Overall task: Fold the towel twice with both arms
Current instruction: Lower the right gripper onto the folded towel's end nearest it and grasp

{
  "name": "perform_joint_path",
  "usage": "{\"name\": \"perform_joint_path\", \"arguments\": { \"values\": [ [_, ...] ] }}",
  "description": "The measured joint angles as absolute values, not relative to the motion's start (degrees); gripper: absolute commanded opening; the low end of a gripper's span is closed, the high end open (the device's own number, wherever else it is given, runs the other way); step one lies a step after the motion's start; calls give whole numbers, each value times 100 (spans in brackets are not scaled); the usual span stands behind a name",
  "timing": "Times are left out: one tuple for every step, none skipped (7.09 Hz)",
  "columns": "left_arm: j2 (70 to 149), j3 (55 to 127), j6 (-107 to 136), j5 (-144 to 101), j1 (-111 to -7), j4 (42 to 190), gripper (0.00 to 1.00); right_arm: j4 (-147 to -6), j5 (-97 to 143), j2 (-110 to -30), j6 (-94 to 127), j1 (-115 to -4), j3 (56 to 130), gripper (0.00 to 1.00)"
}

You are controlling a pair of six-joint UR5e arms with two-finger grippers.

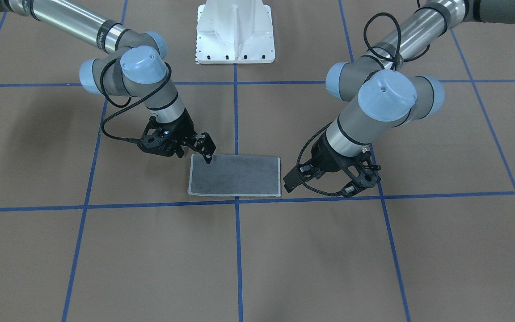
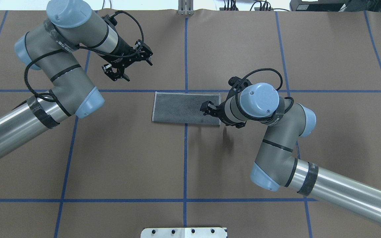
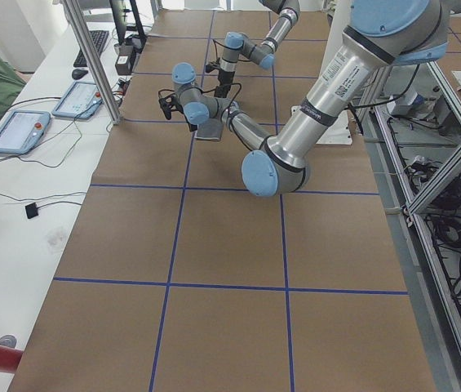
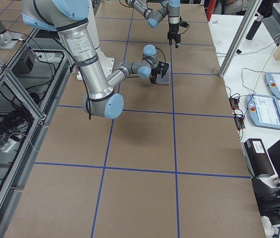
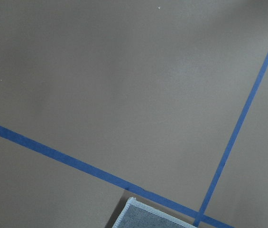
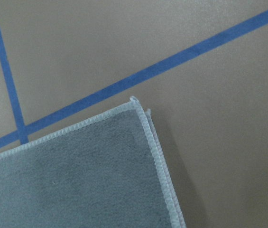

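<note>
Towel (image 1: 235,176) flat, grey up; right gripper (image 1: 207,154) over corner, state unclear; left gripper (image 2: 129,66) released nearby; pedestal (image 1: 235,31) behind

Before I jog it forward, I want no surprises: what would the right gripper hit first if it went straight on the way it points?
Most likely the towel, near its end corner: the right gripper is angled down onto it. How high it sits above the cloth is unclear.
</note>
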State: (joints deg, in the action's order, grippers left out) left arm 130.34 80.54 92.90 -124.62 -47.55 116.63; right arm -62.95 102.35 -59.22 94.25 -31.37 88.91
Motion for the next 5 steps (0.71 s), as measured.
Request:
{"name": "perform_joint_path", "arguments": {
  "values": [
    [13028, 8052, 9290, -12457, -4751, 11663, 99, -6295, 10232, -5909, 9426, -3165, 8841, 85],
    [13020, 8051, 9290, -12457, -4748, 11663, 99, -6294, 10231, -5895, 9432, -3173, 8797, 83],
    [13013, 8051, 9290, -12460, -4747, 11663, 99, -6293, 10232, -5881, 9445, -3173, 8754, 83],
    [13007, 8051, 9290, -12462, -4746, 11663, 99, -6293, 10238, -5868, 9462, -3171, 8725, 78],
    [13003, 8051, 9290, -12462, -4746, 11663, 99, -6295, 10246, -5855, 9477, -3168, 8710, 72]
  ]
}}
